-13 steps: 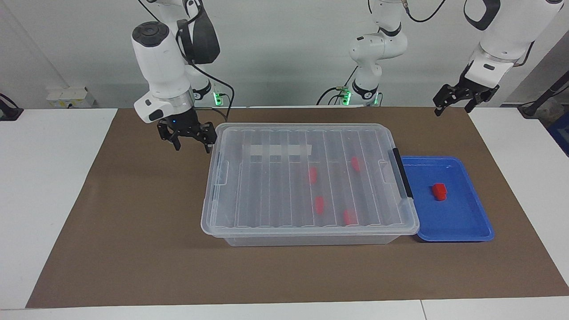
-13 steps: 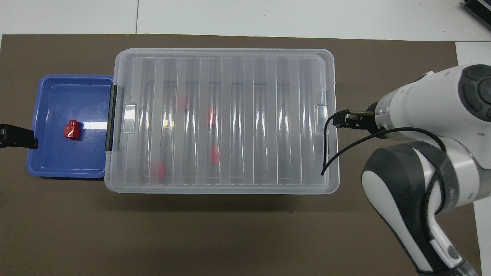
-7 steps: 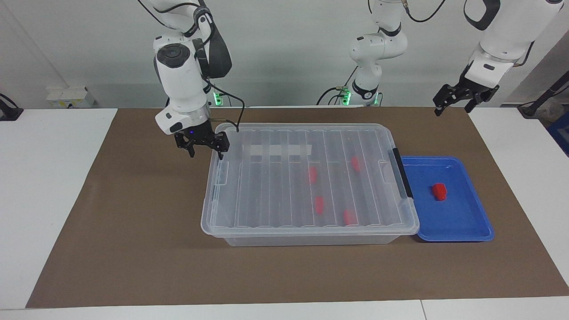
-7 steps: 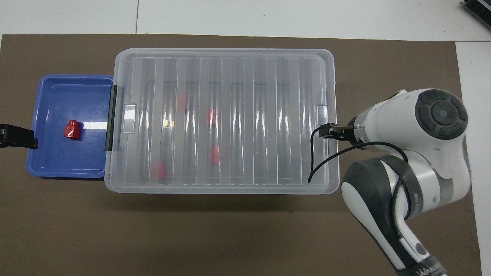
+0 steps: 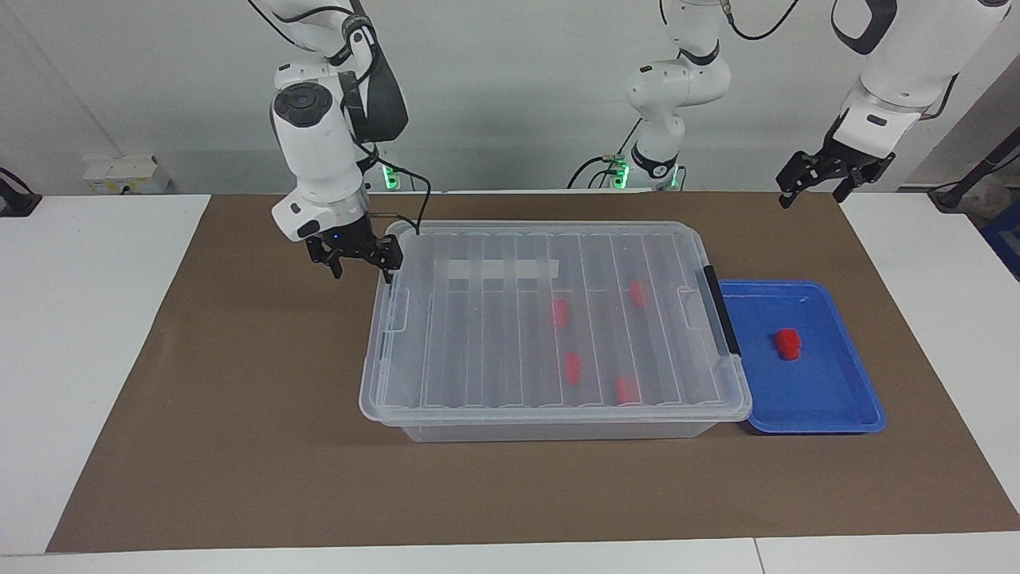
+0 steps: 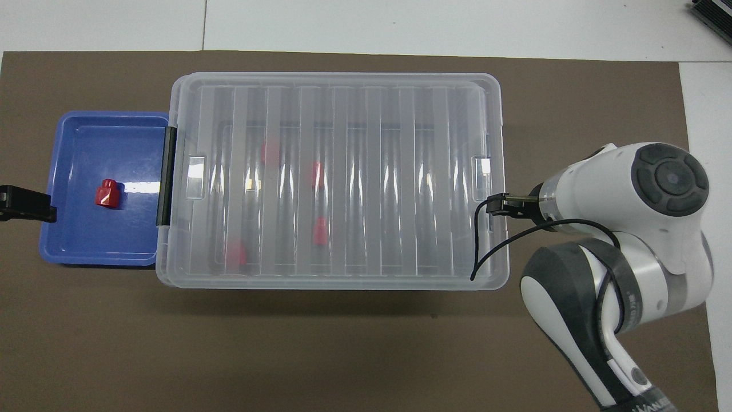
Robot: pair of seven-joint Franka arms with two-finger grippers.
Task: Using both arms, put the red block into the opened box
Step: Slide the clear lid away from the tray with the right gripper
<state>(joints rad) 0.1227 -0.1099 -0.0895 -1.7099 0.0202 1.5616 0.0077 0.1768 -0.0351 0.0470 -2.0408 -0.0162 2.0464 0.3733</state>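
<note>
The right gripper (image 5: 362,263) has its black fingers spread apart and holds nothing. It hangs at the short end of the big clear plastic box (image 5: 446,430), middle left of the facing view, right by the ribbed clear lid (image 5: 494,335), which lies on the box. The left gripper (image 5: 821,182), upper right of that view, is spread wide and empty too, waiting. The small red plastic block (image 5: 788,343) sits in the flat blue tray (image 5: 829,418) beside the box. Four more red blocks (image 5: 572,367) show through the lid.

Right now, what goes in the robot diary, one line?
right gripper: open, at box end | left gripper: open, waiting | lid on | red block in blue tray
</note>
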